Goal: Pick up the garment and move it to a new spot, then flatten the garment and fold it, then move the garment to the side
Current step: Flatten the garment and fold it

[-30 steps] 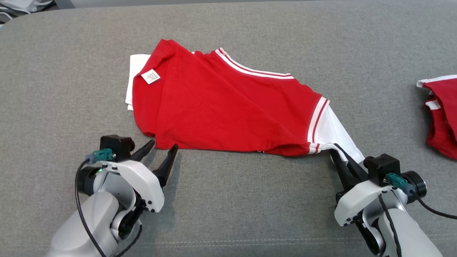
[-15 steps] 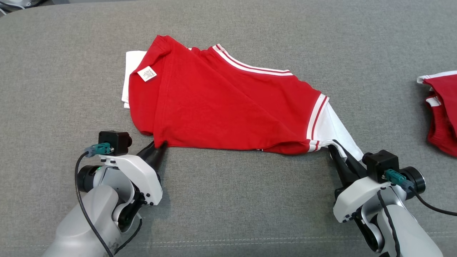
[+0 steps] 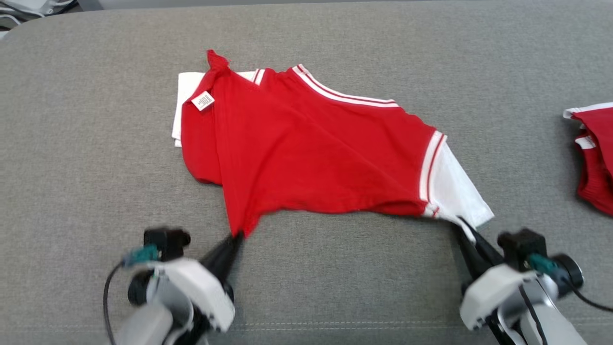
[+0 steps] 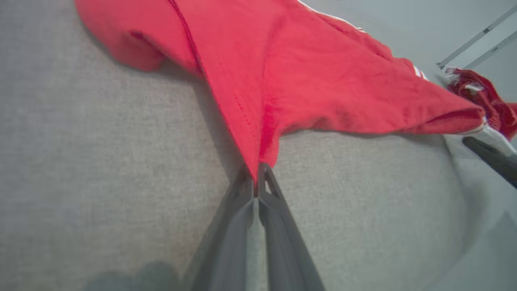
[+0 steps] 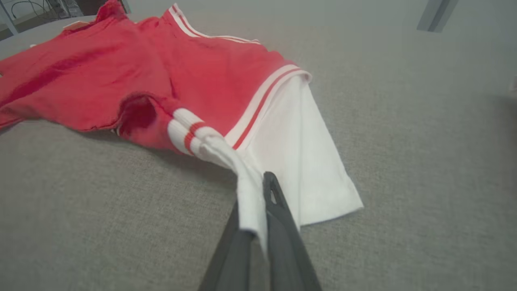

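Left gripper (image 3: 238,235) pinches garment (image 3: 311,148) corner; right gripper (image 3: 462,222) tips hidden in its cloth

grey fabric surface (image 3: 72,143); 2nd red/white cloth (image 3: 596,158) at far r edge.

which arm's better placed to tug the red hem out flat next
Left. The left gripper is shut on the red hem corner of the shirt, and the cloth runs taut to a point at it. The right gripper is shut on the white sleeve at the other end, so it likely just anchors.
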